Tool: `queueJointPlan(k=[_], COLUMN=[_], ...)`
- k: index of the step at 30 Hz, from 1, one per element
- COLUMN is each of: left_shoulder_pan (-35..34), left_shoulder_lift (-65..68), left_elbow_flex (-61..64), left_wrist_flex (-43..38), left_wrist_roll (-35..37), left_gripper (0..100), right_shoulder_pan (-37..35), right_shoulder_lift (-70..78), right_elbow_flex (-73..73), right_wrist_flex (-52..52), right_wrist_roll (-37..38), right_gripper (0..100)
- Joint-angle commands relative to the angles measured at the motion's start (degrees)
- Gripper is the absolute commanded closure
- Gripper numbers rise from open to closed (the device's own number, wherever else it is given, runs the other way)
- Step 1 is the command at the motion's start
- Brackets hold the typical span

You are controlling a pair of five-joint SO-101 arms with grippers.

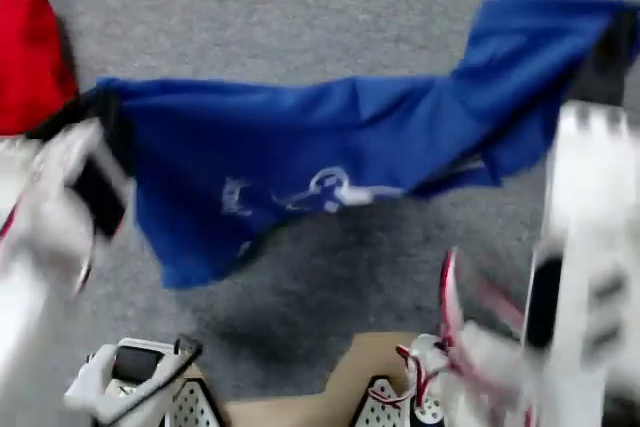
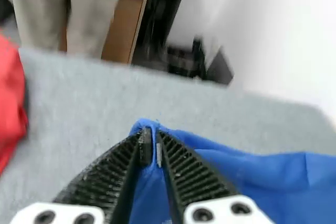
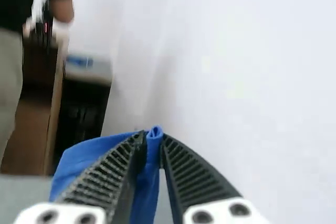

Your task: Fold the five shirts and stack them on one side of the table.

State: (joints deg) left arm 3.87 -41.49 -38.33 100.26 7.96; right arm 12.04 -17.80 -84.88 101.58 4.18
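A blue shirt (image 1: 330,147) with a white print hangs stretched above the grey table (image 1: 300,17), held up at both ends. My left gripper (image 2: 151,145) is shut on one corner of the blue shirt (image 2: 247,171); in the high view it sits at the left (image 1: 100,112). My right gripper (image 3: 151,142) pinches another corner of the blue shirt (image 3: 84,156), which the high view places at the far right (image 1: 610,42). The shirt sags in the middle, and its lower edge hangs toward the table front.
A red shirt (image 1: 30,47) lies at the table's left edge, also red in the left wrist view (image 2: 10,103). Arm bases and a brown board (image 1: 340,387) sit at the front edge. Dark furniture (image 2: 168,30) stands beyond the table's far side.
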Motion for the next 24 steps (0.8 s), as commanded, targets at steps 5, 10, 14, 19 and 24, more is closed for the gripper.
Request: queueJointPlan(k=[5, 10, 14, 19, 24], left_shoulder_pan=[-8.0, -10.1, -9.9, -9.9, -10.2], left_shoulder_lift=[-13.0, -15.9, -15.5, -15.5, -16.0], left_elbow_flex=[0.1, 0.7, 4.3, 15.6, 30.2], left_wrist_flex=[0.4, 0.4, 0.4, 0.4, -6.7], left_wrist_roll=[-5.6, -8.3, -8.1, -8.0, -8.0], left_gripper=[98, 98, 98, 98, 98], right_shoulder_pan=[0.9, 1.0, 1.0, 0.7, 0.7], right_shoulder_lift=[-8.7, -8.0, -4.7, -0.8, 3.3], right_elbow_flex=[0.3, 0.5, 2.9, 6.7, 9.5], right_wrist_flex=[-6.3, -9.6, -11.3, -12.3, -12.6], right_wrist_roll=[-5.3, -8.4, -10.3, -11.0, -12.1], right_gripper=[99.3, 99.3, 99.3, 99.3, 99.3])
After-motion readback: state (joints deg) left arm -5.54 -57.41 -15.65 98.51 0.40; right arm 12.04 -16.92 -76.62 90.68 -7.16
